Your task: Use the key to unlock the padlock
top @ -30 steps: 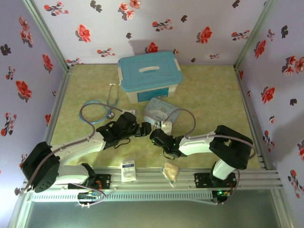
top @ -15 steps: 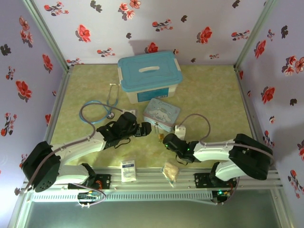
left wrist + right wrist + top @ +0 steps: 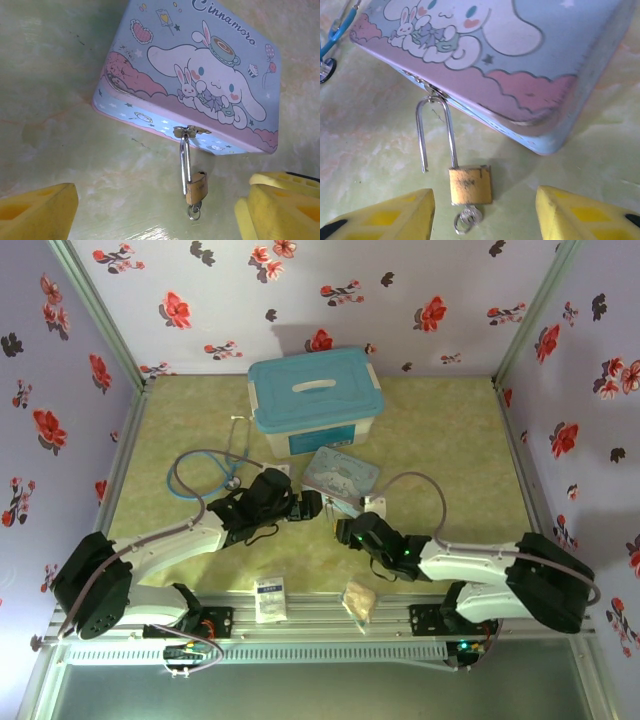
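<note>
I see the tin [image 3: 341, 472] on the table [image 3: 450, 440], the box [image 3: 315, 400] just behind it and the stethoscope [image 3: 238, 445] to its left. The padlock [image 3: 470, 185] lies before the tin, hooked on its latch [image 3: 190, 131], the key [image 3: 467, 218] in its near end.

The left arm [image 3: 165, 540] and the right arm [image 3: 470, 560] are each built from smooth white link shells joined by bulky, rounded black joint housings [image 3: 90, 585]. A thin grey cable [image 3: 415, 475] runs outside each arm from the wrist section back toward the base. The left gripper [image 3: 157, 212] and the right gripper [image 3: 482, 212] carry blunt yellow fingers [image 3: 385, 215]. The right pair shows black markings at its outer corners. A small green indicator light [image 3: 462, 645] glows at the right base.
</note>
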You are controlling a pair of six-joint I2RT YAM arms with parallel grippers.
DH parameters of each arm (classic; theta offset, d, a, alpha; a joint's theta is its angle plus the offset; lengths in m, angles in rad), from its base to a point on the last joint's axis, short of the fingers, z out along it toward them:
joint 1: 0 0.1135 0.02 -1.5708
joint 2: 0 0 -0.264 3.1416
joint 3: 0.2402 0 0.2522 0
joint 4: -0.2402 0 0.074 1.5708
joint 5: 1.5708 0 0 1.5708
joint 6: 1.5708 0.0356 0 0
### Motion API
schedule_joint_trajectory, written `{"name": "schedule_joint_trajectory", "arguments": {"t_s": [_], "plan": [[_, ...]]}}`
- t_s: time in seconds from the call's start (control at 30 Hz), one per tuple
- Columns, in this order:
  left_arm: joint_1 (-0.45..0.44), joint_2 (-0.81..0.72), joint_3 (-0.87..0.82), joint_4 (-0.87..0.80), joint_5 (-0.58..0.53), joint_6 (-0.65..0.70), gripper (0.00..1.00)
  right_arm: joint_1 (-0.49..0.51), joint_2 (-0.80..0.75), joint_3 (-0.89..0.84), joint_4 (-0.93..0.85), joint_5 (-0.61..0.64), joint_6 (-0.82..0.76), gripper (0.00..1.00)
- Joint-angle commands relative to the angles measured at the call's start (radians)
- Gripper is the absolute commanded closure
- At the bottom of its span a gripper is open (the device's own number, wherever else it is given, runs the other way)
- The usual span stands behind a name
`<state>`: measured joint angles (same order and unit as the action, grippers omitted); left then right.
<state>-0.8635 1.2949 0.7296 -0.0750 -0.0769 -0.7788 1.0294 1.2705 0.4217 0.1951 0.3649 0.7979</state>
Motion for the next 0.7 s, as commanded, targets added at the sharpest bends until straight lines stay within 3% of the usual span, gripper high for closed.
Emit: {"name": "schedule_joint_trajectory", "arguments": {"t_s": [0.0, 0.3, 0.67], "plan": [[0.008, 0.001, 0.016, 0.006, 0.002, 0.021, 0.12, 0.006, 0.096, 0.096, -0.064, 0.032, -0.054, 0.45], [0.008, -0.028, -0.026, 0.009, 0.002, 0.01, 0.12, 0.006, 0.279, 0.206, -0.124, 0.064, -0.041, 0.55], [0.011, -0.02, -0.034, 0.026, 0.001, 0.009, 0.12, 0.006, 0.333, 0.191, -0.107, 0.06, -0.073, 0.55]]}}
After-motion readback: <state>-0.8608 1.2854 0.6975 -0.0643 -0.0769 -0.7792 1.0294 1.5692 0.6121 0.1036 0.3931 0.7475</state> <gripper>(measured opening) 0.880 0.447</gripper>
